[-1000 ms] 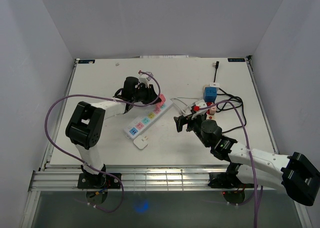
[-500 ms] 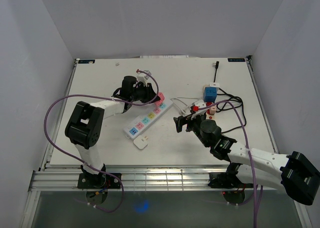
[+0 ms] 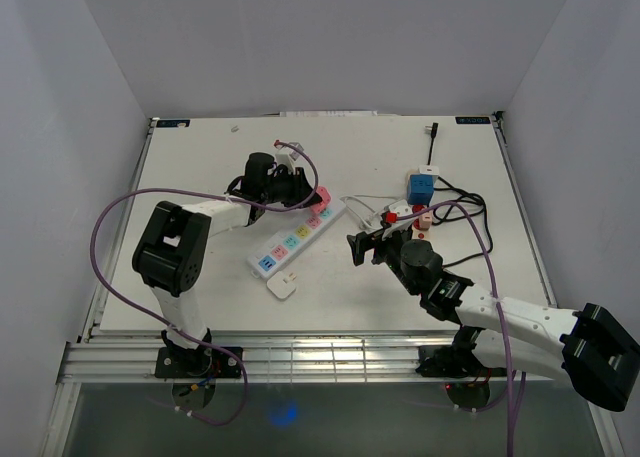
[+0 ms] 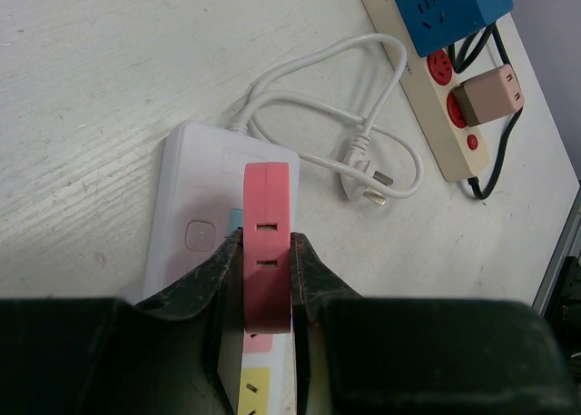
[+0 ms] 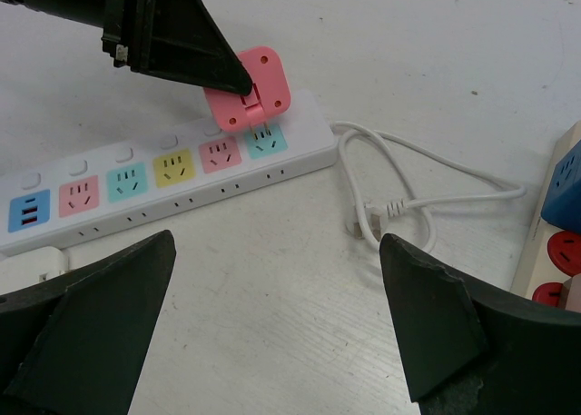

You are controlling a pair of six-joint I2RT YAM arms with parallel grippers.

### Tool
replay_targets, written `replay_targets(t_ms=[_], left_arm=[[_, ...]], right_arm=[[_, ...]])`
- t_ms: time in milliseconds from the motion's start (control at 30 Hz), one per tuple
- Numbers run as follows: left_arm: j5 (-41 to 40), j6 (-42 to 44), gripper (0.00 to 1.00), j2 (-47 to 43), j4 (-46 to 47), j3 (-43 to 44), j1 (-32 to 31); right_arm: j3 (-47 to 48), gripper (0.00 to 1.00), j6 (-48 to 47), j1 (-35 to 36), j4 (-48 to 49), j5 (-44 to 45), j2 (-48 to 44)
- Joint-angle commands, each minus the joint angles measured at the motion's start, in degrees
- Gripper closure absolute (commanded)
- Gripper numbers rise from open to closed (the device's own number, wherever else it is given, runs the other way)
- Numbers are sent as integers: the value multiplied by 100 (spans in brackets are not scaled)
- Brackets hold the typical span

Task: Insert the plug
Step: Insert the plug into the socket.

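Your left jaws are clamped on the pink plug (image 4: 267, 242), with a finger (image 4: 204, 288) pressed to each flat side. You hold it over the white power strip (image 5: 172, 174), at that strip's cord end. From the right wrist camera the plug sits tilted, its lower edge right at the last teal socket (image 5: 264, 139). Whether its prongs are in the slots you cannot tell.

Your right jaws stand wide open with nothing between them. Their fingers (image 5: 91, 315) hang near the strip's cord end, on the side away from the left arm.

The strip's own white cord (image 5: 399, 206) loops on the counter (image 3: 200, 157) beyond that same end, its plug lying free. Further out from the strip, past the cord, lies a second strip (image 4: 410, 83) with red sockets. It carries a blue cube adapter (image 4: 449, 11) and a beige plug (image 4: 488, 95).

At the white strip's opposite end a small white block (image 3: 282, 288) lies touching it or just beside it.
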Motion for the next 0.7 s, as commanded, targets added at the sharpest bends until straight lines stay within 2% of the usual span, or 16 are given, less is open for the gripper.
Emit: replay_targets(t_ms=[0, 667], left_arm=[[110, 39, 100, 1, 95, 167, 37], [-206, 390, 100, 274, -186, 298, 64]], right_arm=[[166, 1, 42, -10, 217, -3, -22], [149, 1, 42, -10, 217, -64, -57]])
